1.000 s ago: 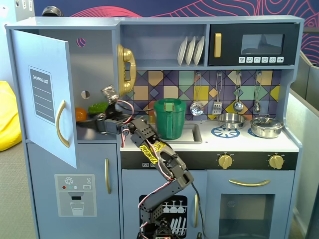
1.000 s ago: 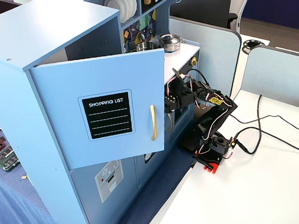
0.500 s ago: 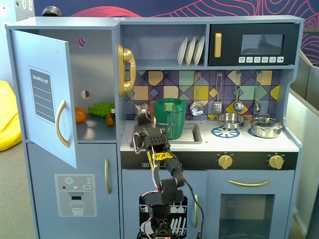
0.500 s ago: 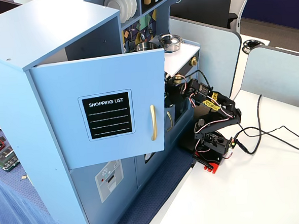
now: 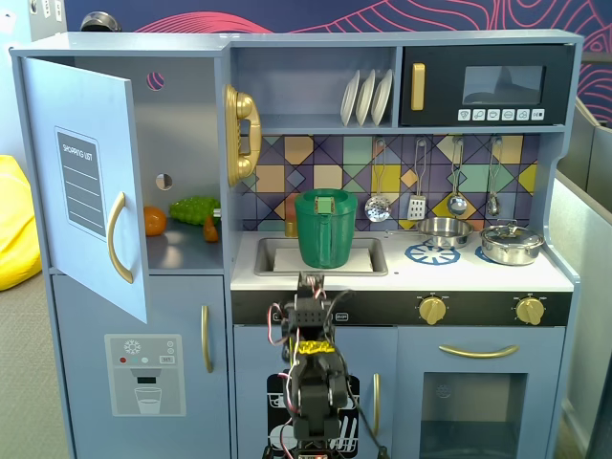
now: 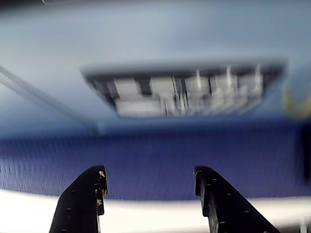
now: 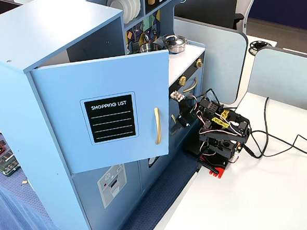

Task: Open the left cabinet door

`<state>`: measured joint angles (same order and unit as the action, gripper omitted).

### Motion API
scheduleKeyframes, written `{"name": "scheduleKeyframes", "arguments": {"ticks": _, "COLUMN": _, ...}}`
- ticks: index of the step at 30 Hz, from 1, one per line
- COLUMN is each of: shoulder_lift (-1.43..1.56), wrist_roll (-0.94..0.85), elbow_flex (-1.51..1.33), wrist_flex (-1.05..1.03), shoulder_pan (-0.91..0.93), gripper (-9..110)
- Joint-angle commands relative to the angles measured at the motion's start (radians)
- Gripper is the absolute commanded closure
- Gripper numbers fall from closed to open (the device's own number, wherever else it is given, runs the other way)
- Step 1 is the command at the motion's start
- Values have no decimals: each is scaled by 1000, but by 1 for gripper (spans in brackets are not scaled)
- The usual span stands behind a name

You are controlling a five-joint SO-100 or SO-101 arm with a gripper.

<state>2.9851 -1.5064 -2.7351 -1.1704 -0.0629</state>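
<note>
Wrist view: heavily blurred, jaws seen spread apart and empty at lower frame, dish-rack print hard to make out | fixed views: left cabinet door (image 5: 84, 182) (image 7: 104, 115) swung open at frame left | gripper (image 7: 175, 109) partly hidden behind door edge.

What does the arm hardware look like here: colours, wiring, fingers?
The arm is built from black printed links and servo blocks, with loose red, white and black servo wires looped along it and yellow bands on the cabling. Its base shows a red part. In the wrist view the gripper has two black wedge-shaped fingers with small screw holes.
</note>
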Motion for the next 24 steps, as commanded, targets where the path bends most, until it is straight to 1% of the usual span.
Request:
{"name": "scheduleKeyframes", "arguments": {"ticks": 1, "shoulder_lift": 91, "wrist_roll": 43, "elbow_flex": -84, "wrist_flex": -64, "shoulder_pan": 49, "gripper": 87}}
{"name": "scheduleKeyframes", "arguments": {"ticks": 7, "shoulder_lift": 170, "wrist_roll": 54, "elbow_flex": -204, "wrist_flex": -160, "shoulder_pan": 83, "gripper": 87}}
{"name": "scheduleKeyframes", "arguments": {"ticks": 11, "shoulder_lift": 192, "wrist_roll": 9, "elbow_flex": -255, "wrist_flex": -212, "shoulder_pan": 103, "gripper": 88}}
{"name": "scheduleKeyframes", "arguments": {"ticks": 17, "shoulder_lift": 193, "wrist_roll": 0, "elbow_flex": -261, "wrist_flex": -327, "shoulder_pan": 75, "gripper": 89}}
{"name": "scheduleKeyframes", "arguments": {"ticks": 19, "shoulder_lift": 193, "wrist_roll": -35, "elbow_flex": -261, "wrist_flex": -364, "shoulder_pan": 75, "gripper": 89}}
{"name": "scheduleKeyframes", "arguments": {"ticks": 24, "shoulder_lift": 193, "wrist_roll": -35, "elbow_flex": -261, "wrist_flex": -364, "shoulder_pan": 83, "gripper": 89}}
